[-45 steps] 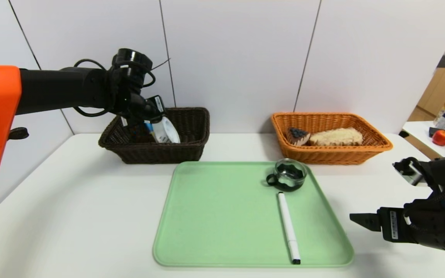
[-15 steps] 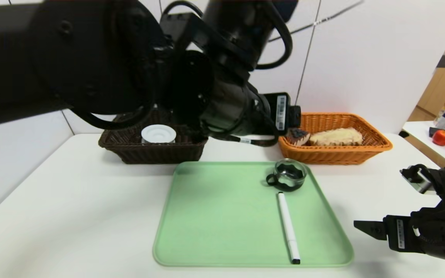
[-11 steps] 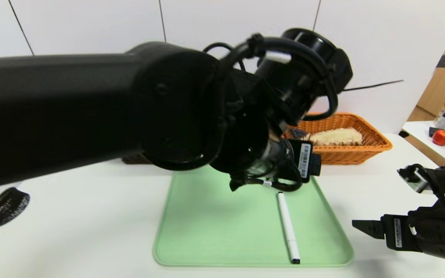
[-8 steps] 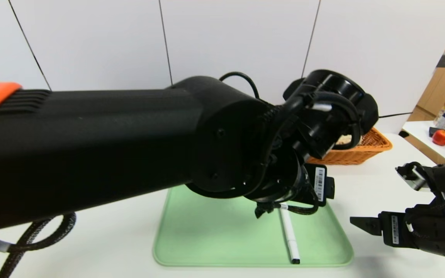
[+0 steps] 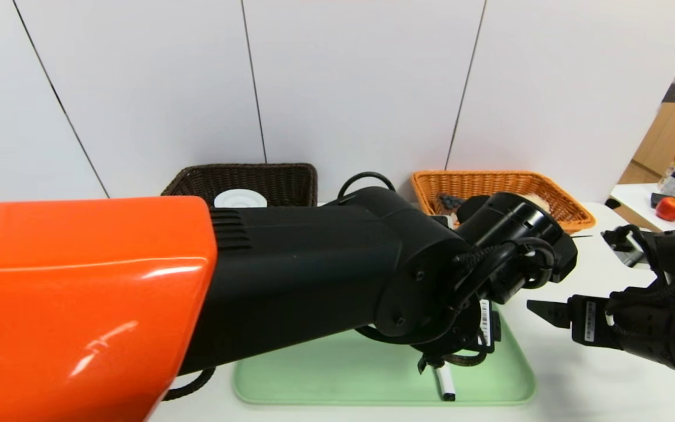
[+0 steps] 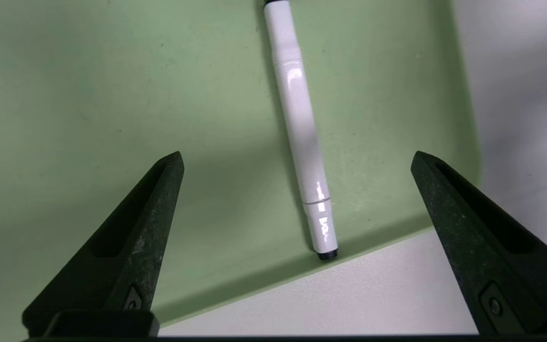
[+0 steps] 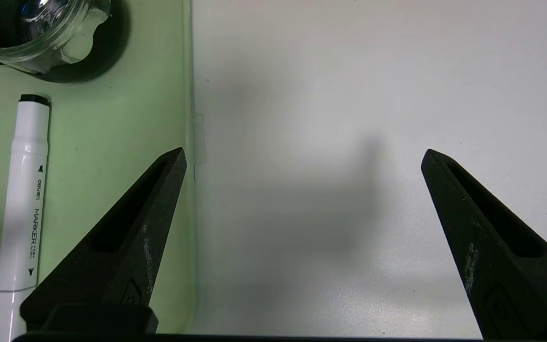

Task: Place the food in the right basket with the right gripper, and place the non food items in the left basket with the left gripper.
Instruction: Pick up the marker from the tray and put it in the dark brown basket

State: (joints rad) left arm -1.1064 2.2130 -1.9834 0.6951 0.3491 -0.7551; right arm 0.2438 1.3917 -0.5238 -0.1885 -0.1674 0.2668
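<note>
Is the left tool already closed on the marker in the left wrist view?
No, the left tool is open, its two fingers spread well apart on either side of the marker, which lies untouched on the green tray.

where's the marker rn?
The marker lies flat on the green tray near its right edge, one end close to the front rim, just in front of the glass cup. The open left gripper hovers over it.

White marker [image 6: 302, 137] lies flat on green tray [image 6: 88, 95].

Black two-armed robot with an orange shell

The left arm [image 5: 290, 293] has a glossy orange cover, ribbed black casing, looped cables and white barcode labels; both grippers end in tapered black fingers [image 6: 131, 247].
</note>
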